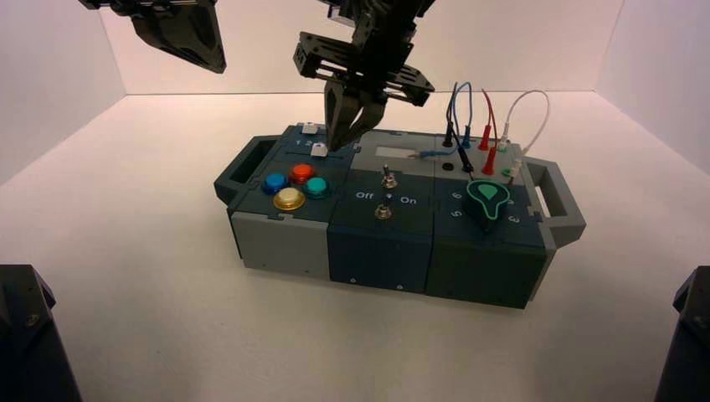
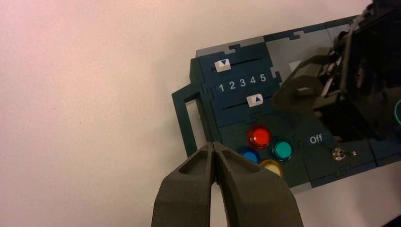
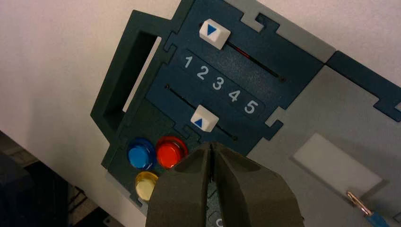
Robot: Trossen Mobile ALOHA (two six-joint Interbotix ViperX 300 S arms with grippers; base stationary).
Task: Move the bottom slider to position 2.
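The right gripper (image 1: 350, 134) is being held low over the back left of the box (image 1: 377, 243), just beside the bottom slider (image 1: 319, 150). Its fingers are being kept together. The left gripper (image 1: 188, 33) is being held up high, well apart from the box, at the far left.

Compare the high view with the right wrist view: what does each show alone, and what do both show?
Only the high view shows the left pincer raised off to the box's left, the green knob, the plugged wires and the toggle switches. Only the right wrist view makes the numerals readable: the bottom slider sits near 4, well past position 2. Both show the shut right pincer beside that slider, the top slider and the red button.
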